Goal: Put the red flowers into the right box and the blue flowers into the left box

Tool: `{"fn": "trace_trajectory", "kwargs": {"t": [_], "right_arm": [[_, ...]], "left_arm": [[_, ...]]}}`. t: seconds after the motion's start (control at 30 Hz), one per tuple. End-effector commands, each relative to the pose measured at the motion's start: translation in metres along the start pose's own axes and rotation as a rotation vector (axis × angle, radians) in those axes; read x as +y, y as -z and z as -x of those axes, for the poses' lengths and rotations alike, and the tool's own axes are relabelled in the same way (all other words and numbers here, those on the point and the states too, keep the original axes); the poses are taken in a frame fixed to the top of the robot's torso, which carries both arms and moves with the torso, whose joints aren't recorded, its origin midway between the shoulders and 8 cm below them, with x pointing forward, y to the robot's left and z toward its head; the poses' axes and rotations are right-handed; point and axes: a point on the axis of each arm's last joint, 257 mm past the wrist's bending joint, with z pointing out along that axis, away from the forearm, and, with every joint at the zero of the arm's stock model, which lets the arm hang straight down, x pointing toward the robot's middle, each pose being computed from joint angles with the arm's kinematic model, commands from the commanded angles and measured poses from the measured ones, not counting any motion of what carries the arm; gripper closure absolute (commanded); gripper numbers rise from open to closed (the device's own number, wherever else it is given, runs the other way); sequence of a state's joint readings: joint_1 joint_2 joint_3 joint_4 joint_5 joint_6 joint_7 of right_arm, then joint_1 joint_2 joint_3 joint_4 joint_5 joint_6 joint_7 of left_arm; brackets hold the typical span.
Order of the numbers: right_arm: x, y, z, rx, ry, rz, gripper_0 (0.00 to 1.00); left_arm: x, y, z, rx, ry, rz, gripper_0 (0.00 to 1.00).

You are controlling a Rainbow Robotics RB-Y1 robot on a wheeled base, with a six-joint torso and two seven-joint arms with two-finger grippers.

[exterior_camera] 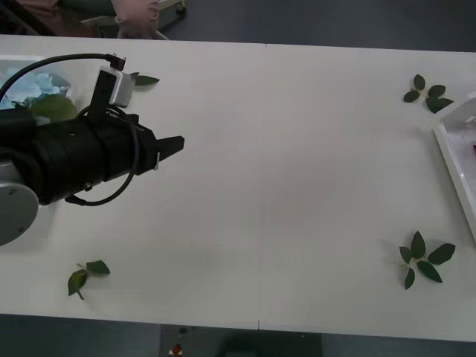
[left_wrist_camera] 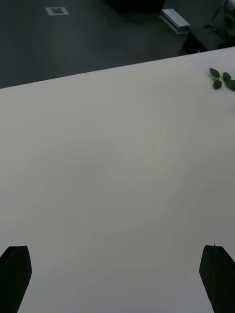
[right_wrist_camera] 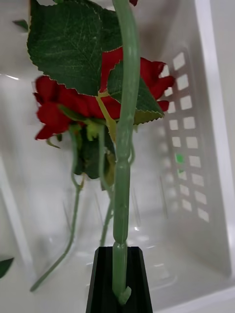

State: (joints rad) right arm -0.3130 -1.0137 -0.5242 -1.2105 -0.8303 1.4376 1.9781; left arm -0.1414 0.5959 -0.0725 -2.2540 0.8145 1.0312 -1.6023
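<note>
Red flowers (right_wrist_camera: 98,105) lie in the right box (right_wrist_camera: 210,146) in the right wrist view. One long green stem (right_wrist_camera: 125,146) runs up from the right claw (right_wrist_camera: 120,288). The two black fingers are pressed together on the bottom end of this stem, so the claw is clamped on a red flower. Behind the stem there are deep-red blooms and big dark green leaves (right_wrist_camera: 68,46). More thin stems lie lower down inside the box. The box is white and shiny, with a wall full of small square holes.

In the front view, the right box (exterior_camera: 457,152) sits at the far right edge of the white tabletop (exterior_camera: 297,163). A bit of red peeks out at its edge.

The left claw (exterior_camera: 172,144) hovers over the left part of the tabletop, and its black arm reaches in from the left side. In the left wrist view its two black fingers (left_wrist_camera: 15,276) stand wide apart at the corners, with nothing between them but bare tabletop.

Blue flowers (exterior_camera: 33,85) lie at the far left edge of the tabletop, partly hidden behind the left arm, with a green leaf beside them.

Loose green leaf sprigs (exterior_camera: 425,260) lie on the tabletop. One is near the front on the right, one (exterior_camera: 428,93) is farther back near the right box, and one (exterior_camera: 85,275) is near the front on the left.
</note>
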Motion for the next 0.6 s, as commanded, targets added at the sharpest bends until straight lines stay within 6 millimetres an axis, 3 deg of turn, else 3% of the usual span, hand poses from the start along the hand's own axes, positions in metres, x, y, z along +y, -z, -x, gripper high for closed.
{"fn": "trace_trajectory", "kwargs": {"t": [0.03,0.2,0.27,0.3,0.33,0.37,0.4,0.6], "right_arm": [[-0.023,-0.004,0.001,-0.014,-0.003,-0.037,1.0],[-0.032,-0.022,-0.02,0.004,-0.025,-0.059,1.0],[-0.036,-0.024,-0.023,0.001,-0.022,-0.072,0.94],[-0.037,-0.024,-0.022,-0.002,-0.02,-0.077,0.66],[-0.036,-0.025,-0.022,-0.002,-0.022,-0.074,0.26],[-0.036,-0.025,-0.023,0.0,-0.021,-0.074,0.06],[-0.035,-0.025,-0.022,-0.002,-0.021,-0.071,0.0],[-0.008,-0.018,-0.007,-0.045,-0.022,0.029,0.0]], "left_arm": [[-0.008,0.015,0.013,0.009,-0.176,-0.063,0.0],[-0.004,0.009,0.006,0.05,-0.284,-0.124,0.0],[-0.003,0.005,0.002,0.072,-0.341,-0.149,0.0],[-0.005,0.001,0.001,0.08,-0.376,-0.17,0.0],[-0.006,-0.002,0.001,0.085,-0.402,-0.183,0.0],[-0.006,-0.005,0.001,0.088,-0.42,-0.189,0.0],[-0.007,-0.007,0.001,0.087,-0.429,-0.192,0.0],[-0.021,-0.017,0.018,0.046,-0.476,-0.225,0.0]]}}
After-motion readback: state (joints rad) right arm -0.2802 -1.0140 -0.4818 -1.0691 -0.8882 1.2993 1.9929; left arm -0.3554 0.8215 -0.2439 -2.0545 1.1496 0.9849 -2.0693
